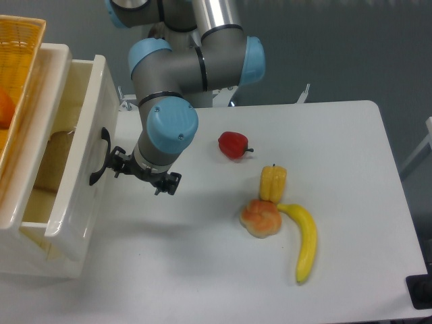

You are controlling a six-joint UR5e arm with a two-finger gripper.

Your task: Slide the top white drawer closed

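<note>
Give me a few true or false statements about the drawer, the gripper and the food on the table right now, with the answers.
1. The top white drawer is fully shut. False: it stands partly open.
2. The gripper is at the drawer's black handle. True.
3. The banana lies inside the drawer. False: it lies on the table, beside the peach-coloured bread roll.
4. The red pepper sits on the table, apart from the yellow pepper. True.
5. The yellow woven basket rests on the table by the banana. False: it sits atop the cabinet at the far left.
</note>
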